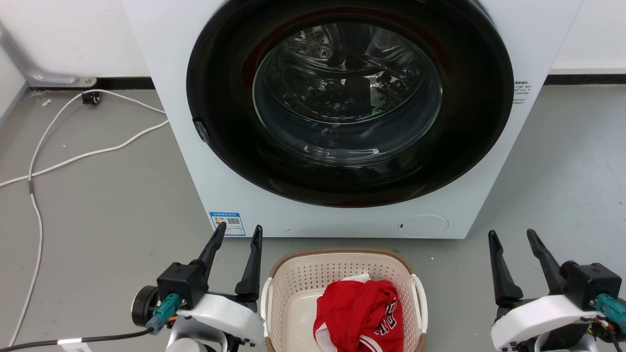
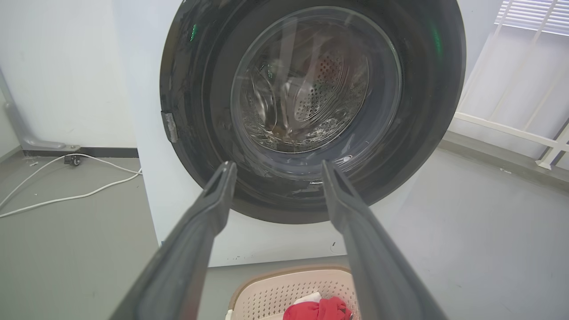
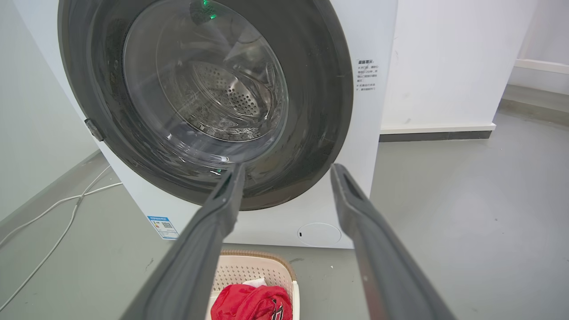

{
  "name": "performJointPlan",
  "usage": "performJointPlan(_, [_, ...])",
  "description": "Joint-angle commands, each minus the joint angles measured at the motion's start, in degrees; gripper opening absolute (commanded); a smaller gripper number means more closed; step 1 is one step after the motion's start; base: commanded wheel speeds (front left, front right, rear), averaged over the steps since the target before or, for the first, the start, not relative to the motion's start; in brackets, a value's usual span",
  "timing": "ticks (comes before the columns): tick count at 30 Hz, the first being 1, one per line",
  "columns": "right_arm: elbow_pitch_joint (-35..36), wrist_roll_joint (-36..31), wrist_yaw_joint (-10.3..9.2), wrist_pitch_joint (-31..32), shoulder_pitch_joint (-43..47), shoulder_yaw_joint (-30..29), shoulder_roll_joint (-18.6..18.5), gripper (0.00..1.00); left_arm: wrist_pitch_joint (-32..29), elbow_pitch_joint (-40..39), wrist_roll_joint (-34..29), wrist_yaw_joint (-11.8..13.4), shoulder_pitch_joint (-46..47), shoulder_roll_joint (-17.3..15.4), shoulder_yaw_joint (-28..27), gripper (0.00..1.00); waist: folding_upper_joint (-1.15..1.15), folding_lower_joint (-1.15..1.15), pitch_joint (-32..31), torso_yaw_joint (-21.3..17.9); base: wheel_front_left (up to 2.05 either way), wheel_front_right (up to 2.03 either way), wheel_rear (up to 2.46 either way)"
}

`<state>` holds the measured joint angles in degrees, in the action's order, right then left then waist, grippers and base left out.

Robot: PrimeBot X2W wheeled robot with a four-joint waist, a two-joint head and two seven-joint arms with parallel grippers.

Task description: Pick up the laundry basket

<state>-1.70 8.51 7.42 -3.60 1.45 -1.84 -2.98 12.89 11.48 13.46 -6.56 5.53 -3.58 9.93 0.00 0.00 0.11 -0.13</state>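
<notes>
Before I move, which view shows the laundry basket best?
Head view: the laundry basket sits between the left end effector and right end effector, both handles visible. The wrist views catch its far rim and the red garment at their bottom edges.

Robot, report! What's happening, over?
Left gripper, right gripper open, empty. Cream perforated plastic laundry basket on floor between them, red garment inside. Nothing in the way.

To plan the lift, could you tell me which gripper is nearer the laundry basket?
The left gripper: it sits close beside the laundry basket, while the right gripper stands clearly apart.
</notes>
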Motion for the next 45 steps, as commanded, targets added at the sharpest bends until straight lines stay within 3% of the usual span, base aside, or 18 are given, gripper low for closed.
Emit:
performJointPlan(1, [0.42, -1.04, 0.10, -0.58, 0.37, 0.11, 0.14, 1.00, 0.54, -0.08, -1.16, 0.04, 0.46, -0.01, 0.11, 1.00, 0.00, 0.00, -0.04, 0.00, 0.00, 0.00, 0.00])
performJointPlan(20, [0.11, -5.69, 0.06, -2.57, 0.63, 0.51, 0.17, 1.00, 2.36, 0.67, -6.83, -0.37, 0.70, 0.37, 0.82, 1.00, 0.00, 0.00, -0.03, 0.26, 0.00, 0.00, 0.00])
performJointPlan(37, [-1.17, -3.43, 0.06, -3.12, 0.21, 0.15, 0.17, 1.00, 2.43, 1.62, -6.06, -0.41, 0.66, 0.57, 0.34, 1.00, 0.00, 0.00, 0.04, 0.11, 0.00, 0.00, 0.00])
performJointPlan(45, [-3.06, -3.39, 0.06, -3.29, -2.31, -1.25, 0.17, 1.00, 2.31, 3.68, -6.43, 0.25, 3.94, 0.63, 0.59, 1.00, 0.00, 0.00, 4.91, -0.40, 0.00, 0.00, 0.00])
